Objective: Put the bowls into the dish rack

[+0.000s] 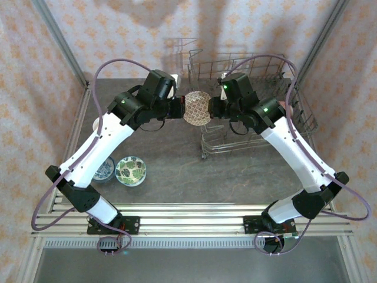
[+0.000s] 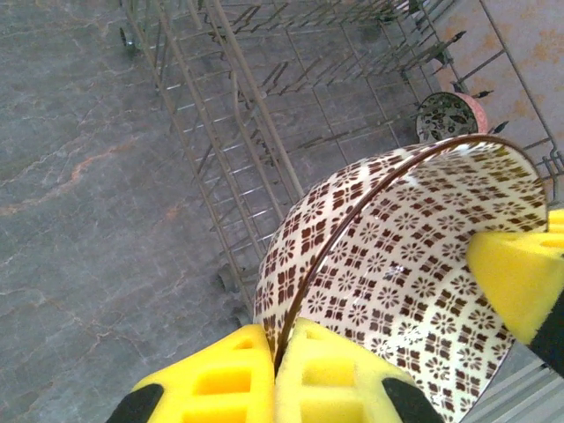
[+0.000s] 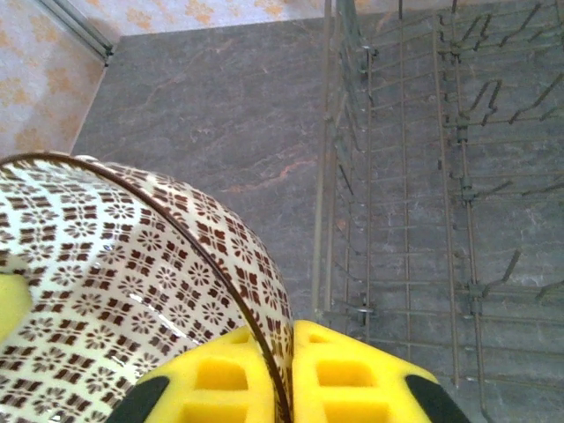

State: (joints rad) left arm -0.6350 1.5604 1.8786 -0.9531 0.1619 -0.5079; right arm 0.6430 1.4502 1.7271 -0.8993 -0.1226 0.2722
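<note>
The brown-white bowl (image 1: 196, 107) hangs in the air above the bench (image 1: 177, 177), just outside the left end wall of the dish rack (image 2: 231, 115), and is not yet in it. It is tipped on edge, with its opening facing sideways rather than up.

Both grippers hold the bowl by its rim. The left gripper (image 2: 275, 379) is clamped on the near rim, one yellow pad inside the bowl and one outside, with the jaws nearly together. The right gripper (image 3: 286, 379) grips the opposite rim in the same way, jaws narrow on the thin wall. This double hold looks like a transfer between arms: the left arm is on the side where the loose bowls lie, and the right arm is on the rack side.

The on-edge attitude suits the rack, because a bowl has to stand between the upright tines.

Three more bowls remain on the bench beside the left arm: a blue-white bowl (image 1: 105, 169) and a green floral bowl (image 1: 131, 171), just beside each other, and a whitish one partly hidden by the arm. One pink-sided bowl (image 2: 449, 115) already stands at the far side of the rack.

Obstacles: the tall wire end wall stands between the held bowl and the tine rows, so the bowl must pass over it. One gripper should let go before the other moves, or the rim takes the strain.
</note>
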